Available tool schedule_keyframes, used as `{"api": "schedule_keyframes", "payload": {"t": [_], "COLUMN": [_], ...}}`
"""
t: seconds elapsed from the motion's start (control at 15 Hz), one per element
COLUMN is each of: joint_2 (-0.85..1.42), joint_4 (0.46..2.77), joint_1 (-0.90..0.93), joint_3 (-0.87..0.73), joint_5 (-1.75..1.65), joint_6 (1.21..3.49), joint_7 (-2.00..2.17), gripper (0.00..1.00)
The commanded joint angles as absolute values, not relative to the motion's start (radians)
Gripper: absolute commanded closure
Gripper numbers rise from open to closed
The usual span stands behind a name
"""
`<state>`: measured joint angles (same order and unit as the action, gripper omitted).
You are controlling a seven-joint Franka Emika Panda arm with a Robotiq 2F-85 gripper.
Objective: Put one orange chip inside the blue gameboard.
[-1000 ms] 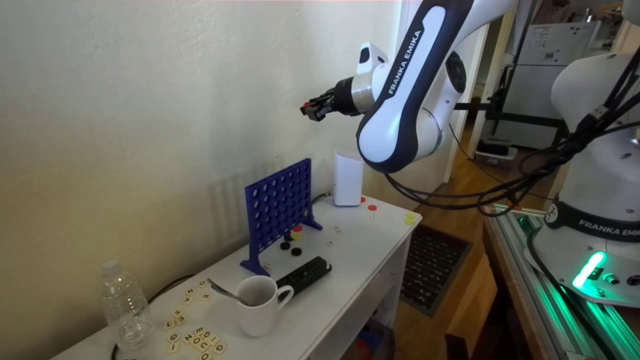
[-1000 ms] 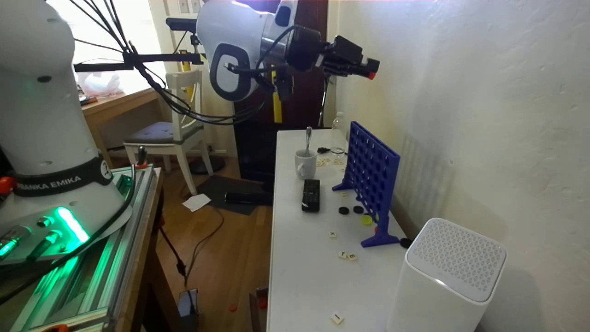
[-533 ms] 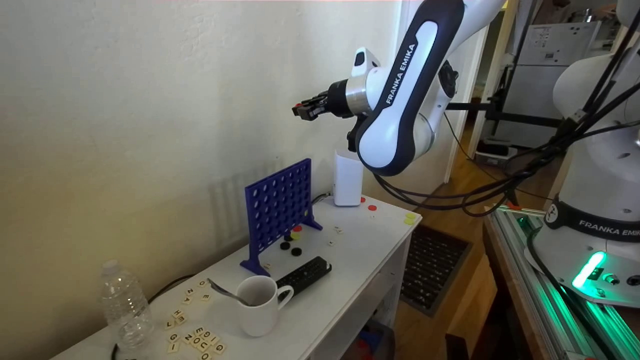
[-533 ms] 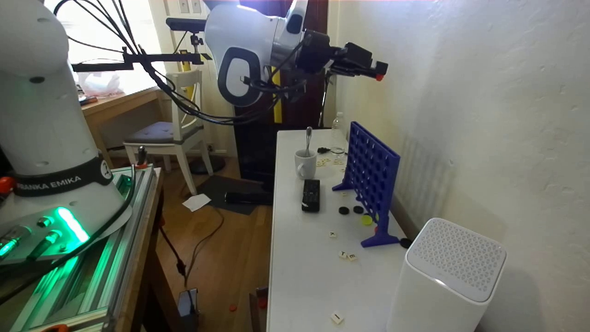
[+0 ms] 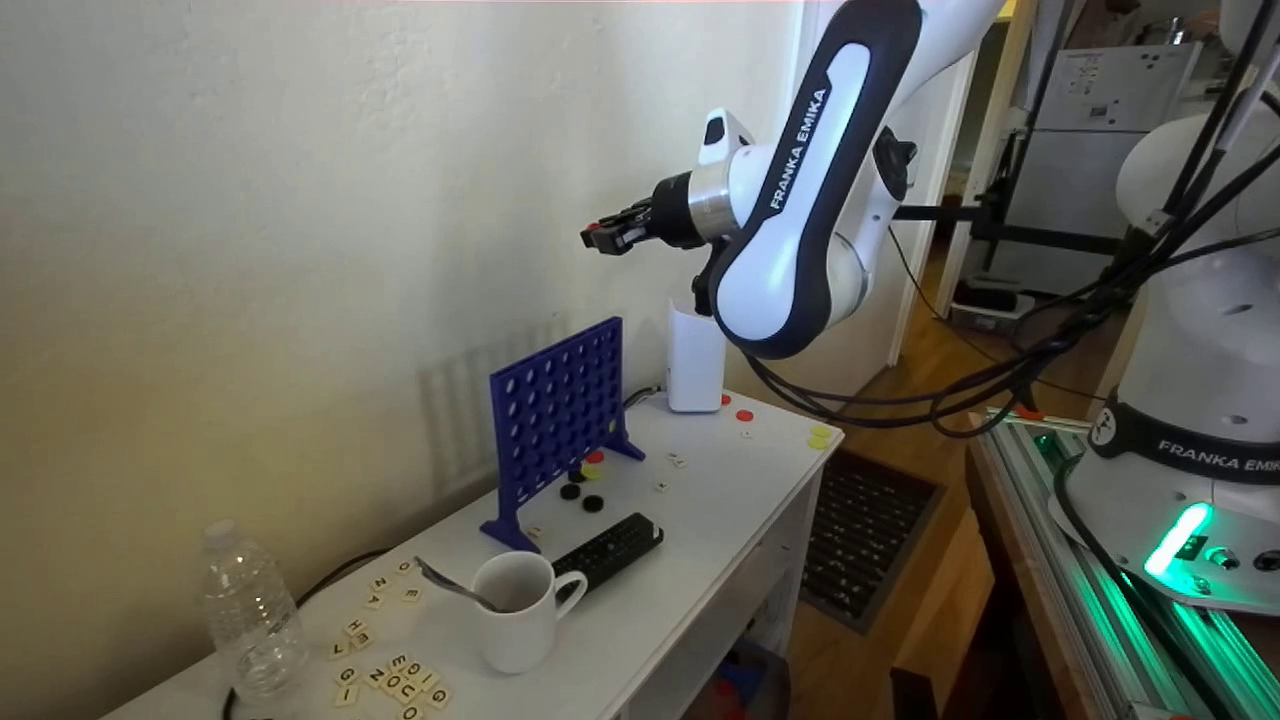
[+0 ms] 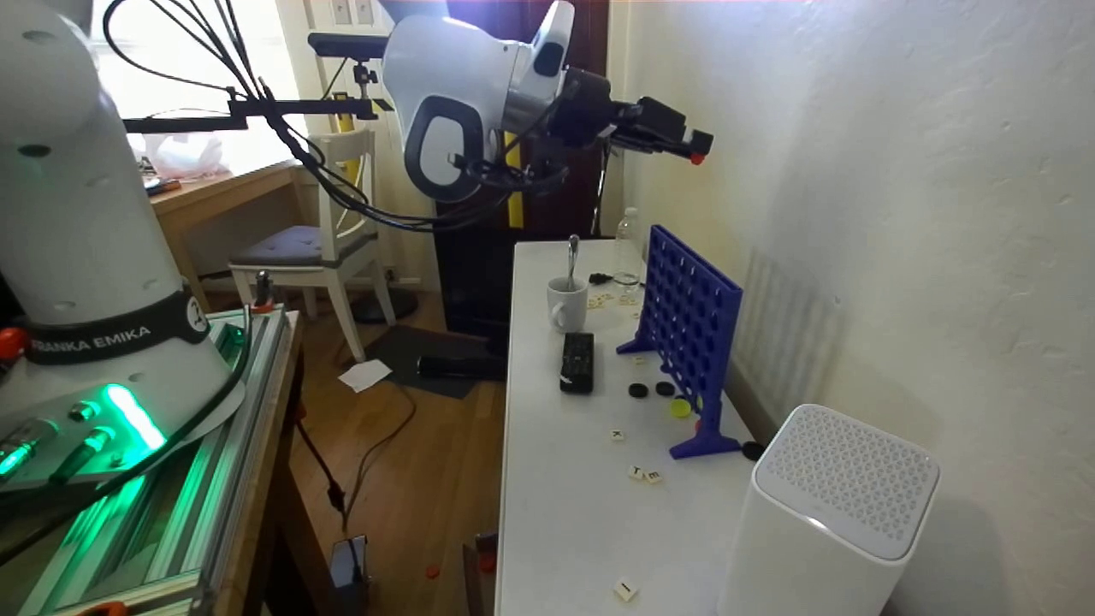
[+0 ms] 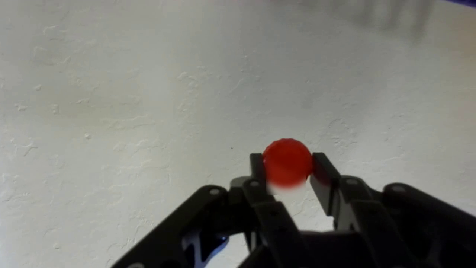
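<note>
The blue gameboard [image 5: 558, 405] stands upright on the white table near the wall, and shows in both exterior views [image 6: 695, 312]. A corner of it shows at the top right of the wrist view [image 7: 463, 2]. My gripper [image 5: 597, 237] is shut on a round orange-red chip [image 7: 287, 162], held by its edges between the fingertips. The chip also shows as a red spot at the fingertips in an exterior view [image 6: 697, 159]. The gripper [image 6: 700, 145] points level toward the wall, well above the gameboard's top edge and not touching it.
On the table are a white mug [image 5: 515, 625] with a spoon, a black remote [image 5: 608, 552], a clear bottle [image 5: 252, 610], letter tiles and loose chips. A white box-shaped device [image 6: 843, 505] stands beyond the board's end. The wall [image 6: 898, 214] is close in front of the fingertips.
My gripper has moved a little toward the wall and then down, with the chip still between its fingertips. The gameboard and the table's things have not moved.
</note>
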<state>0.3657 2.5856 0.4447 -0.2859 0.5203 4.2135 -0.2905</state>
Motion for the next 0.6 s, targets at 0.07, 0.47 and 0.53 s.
{"api": "schedule_keyframes", "payload": {"t": [0.07,0.47,0.53], "joint_2": [0.41,0.454,0.467], "joint_4": [2.561,2.521,2.515], "joint_1": [0.366,0.402,0.413], "joint_3": [-0.216,-0.269,-0.283], "joint_5": [0.454,0.391,0.39], "joint_6": [4.244,4.238,4.239], "joint_7": [-0.214,-0.112,-0.093], "gripper": [0.89,0.89,0.89]}}
